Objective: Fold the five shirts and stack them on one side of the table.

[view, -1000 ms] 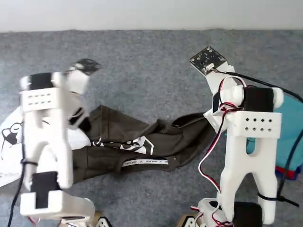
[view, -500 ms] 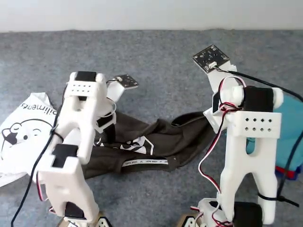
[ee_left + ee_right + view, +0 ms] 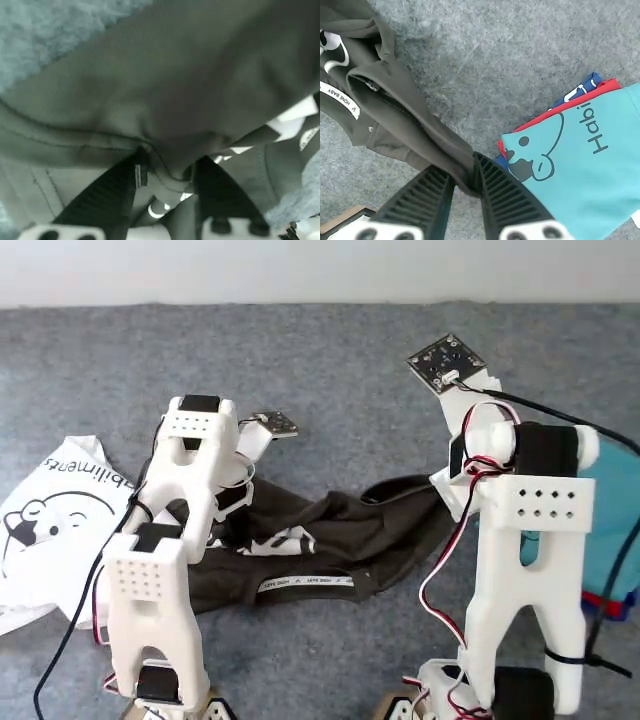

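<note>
Swinging across from the white shirt [image 3: 50, 540], left gripper [image 3: 170, 166] is now pinching the dark shirt [image 3: 340, 540].
Right gripper [image 3: 463, 172] is clamping that shirt's opposite end, which is held up off the table near the folded turquoise shirt [image 3: 590, 180].

We are looking at two arms of blocky white shells, the left arm [image 3: 150, 580] and the right arm [image 3: 525, 540], each showing a grid of round holes and black motor blocks at the joints. Red, white and black wires [image 3: 432, 585] are looping along the right arm, a thin black cable [image 3: 78, 625] is trailing from the left, and ribbed black fingers [image 3: 495, 192] are tipping the right gripper [image 3: 463, 167].
</note>
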Motion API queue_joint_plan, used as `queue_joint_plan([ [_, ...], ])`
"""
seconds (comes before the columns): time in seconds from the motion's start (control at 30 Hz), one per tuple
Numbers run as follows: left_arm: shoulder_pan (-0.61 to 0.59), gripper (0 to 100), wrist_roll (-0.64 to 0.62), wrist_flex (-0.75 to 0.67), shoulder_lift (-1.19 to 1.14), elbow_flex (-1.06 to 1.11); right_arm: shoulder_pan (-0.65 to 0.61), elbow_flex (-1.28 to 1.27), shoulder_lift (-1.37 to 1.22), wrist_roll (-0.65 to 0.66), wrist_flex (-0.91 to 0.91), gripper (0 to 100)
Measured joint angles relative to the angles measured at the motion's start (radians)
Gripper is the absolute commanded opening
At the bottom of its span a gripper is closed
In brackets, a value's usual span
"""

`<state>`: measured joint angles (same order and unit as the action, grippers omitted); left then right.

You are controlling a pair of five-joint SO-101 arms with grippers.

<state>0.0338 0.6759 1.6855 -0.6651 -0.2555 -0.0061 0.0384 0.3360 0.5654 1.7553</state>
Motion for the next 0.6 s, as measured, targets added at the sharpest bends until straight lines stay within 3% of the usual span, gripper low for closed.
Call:
queue_joint_plan([
  [0.17,0.000,1,0.000,0.000,-0.018,-0.035,-0.003,0.000,0.000,0.000,0.000,0.9],
  [0.6,-0.057,1,0.003,0.046,0.052,-0.163,0.020,0.000,0.000,0.000,-0.006,0.9],
])
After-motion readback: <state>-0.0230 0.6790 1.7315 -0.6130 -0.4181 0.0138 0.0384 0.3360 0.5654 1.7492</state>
